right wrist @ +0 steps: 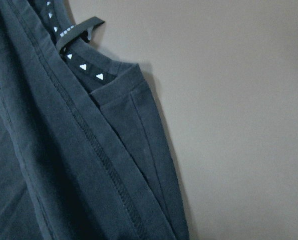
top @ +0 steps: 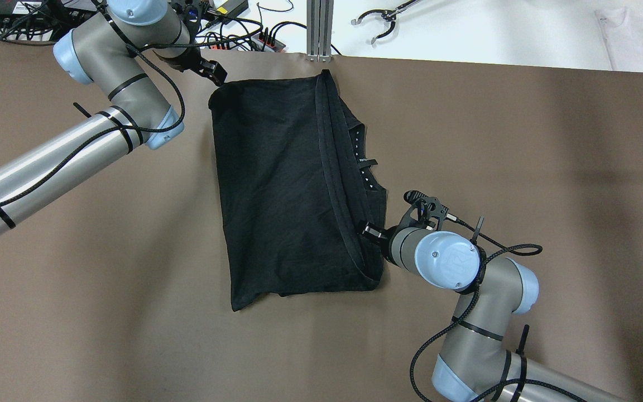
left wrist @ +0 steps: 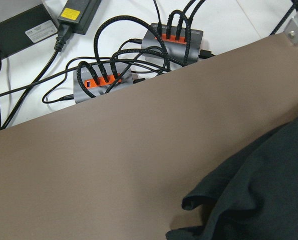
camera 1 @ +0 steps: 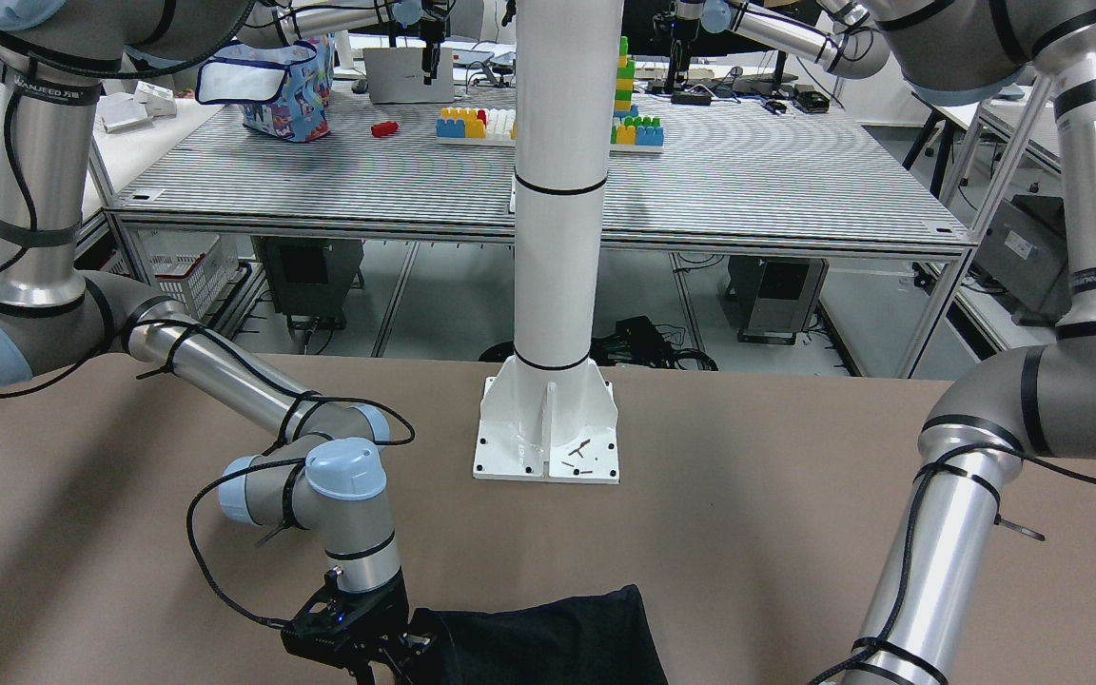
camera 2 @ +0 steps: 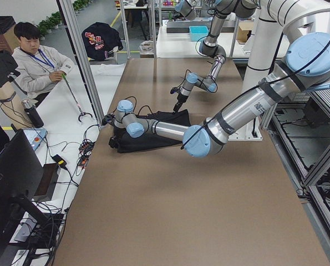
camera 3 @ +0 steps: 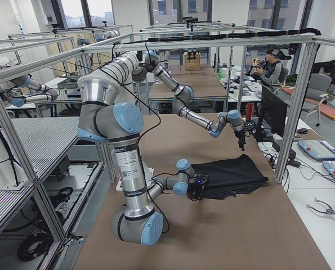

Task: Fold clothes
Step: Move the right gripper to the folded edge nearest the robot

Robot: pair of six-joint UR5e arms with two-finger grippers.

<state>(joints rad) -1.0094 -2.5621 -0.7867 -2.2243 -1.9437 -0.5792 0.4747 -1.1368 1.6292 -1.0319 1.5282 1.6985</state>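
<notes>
Brown matte table [top: 522, 167] across the whole overhead view, with a white strip of cables and tools past its far rim at the top. Plenty of bare surface at frame left, right and bottom. Tight only at the top, with the clothes [top: 277, 190] almost at that rim, beside a grey post [top: 320, 28].

Black, folded to a rough rectangle at frame centre, long axis running top to bottom and leaning slightly toward lower right. Left edge fairly straight; bottom edge uneven, lower at its left corner. Along the right side, a hemmed fold [top: 335, 184] from top centre down to lower right, with the neckline and a small loop tag [top: 367, 162] peeking out to its right.

Left gripper [top: 214, 71] just beside the fabric's upper-left corner; spread or pressed together, cannot tell. Right gripper [top: 370, 230] against the right edge low down, at the hem; pinching or not, cannot tell.

In the front-facing view, white pillar base [camera 1: 548, 428] well apart from the cloth at bottom centre.
</notes>
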